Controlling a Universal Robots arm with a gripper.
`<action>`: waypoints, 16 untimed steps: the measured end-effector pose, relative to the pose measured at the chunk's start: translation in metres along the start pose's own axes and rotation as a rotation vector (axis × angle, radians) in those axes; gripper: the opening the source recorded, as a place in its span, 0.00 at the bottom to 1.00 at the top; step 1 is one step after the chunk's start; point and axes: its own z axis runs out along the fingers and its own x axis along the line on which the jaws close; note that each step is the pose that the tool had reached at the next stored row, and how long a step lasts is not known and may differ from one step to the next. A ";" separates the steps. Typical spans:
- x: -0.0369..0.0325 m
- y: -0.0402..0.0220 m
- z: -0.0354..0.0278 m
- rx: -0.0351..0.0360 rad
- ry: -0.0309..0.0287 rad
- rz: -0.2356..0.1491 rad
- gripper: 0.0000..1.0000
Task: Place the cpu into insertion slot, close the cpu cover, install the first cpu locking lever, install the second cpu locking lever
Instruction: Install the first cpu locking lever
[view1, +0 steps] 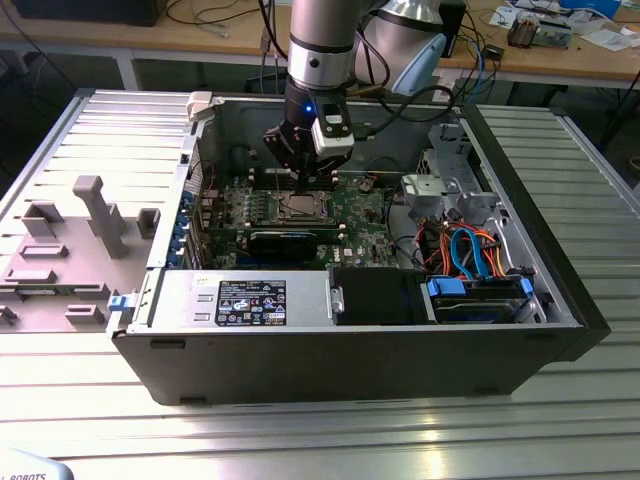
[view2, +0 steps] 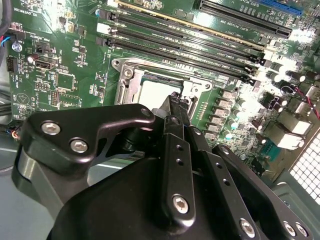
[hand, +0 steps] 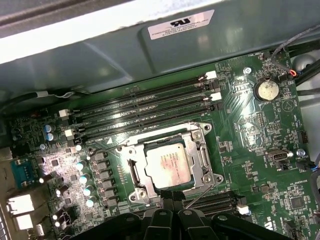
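The hand (view1: 303, 178) hung inside the open computer case (view1: 520, 345), low over the green circuit board (view1: 355, 215). Its fingers (view2: 176, 107) were drawn together to a narrow tip with nothing between them, and in the second wrist view that tip stood at the edge of the socket, at or just above the metal frame.

The cpu (hand: 169, 166) lay flat in the insertion slot (hand: 136, 172), silvery top upward. The cpu cover (hand: 196, 155) was down around it, the chip showing through its square window. In the first wrist view a thin wire lever (hand: 111, 148) stuck out to the left from the socket's upper-left corner, and a second lever (hand: 199, 197) angled out from the socket's corner near the fingertips; whether either was latched I could not tell.

In the exterior view the case sat on a ribbed metal tabletop (view1: 300, 430), with a grey fixture block (view1: 70, 250) at 9 o'clock from the case and the power supply (view1: 240, 300) at 6 o'clock from the socket
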 end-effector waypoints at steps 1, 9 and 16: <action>0.0000 0.0000 0.0000 0.0000 0.0000 -0.001 0.11; 0.0000 0.0000 0.0000 0.0003 -0.0006 -0.008 0.11; 0.0000 0.0000 0.0000 0.0006 -0.0009 -0.012 0.11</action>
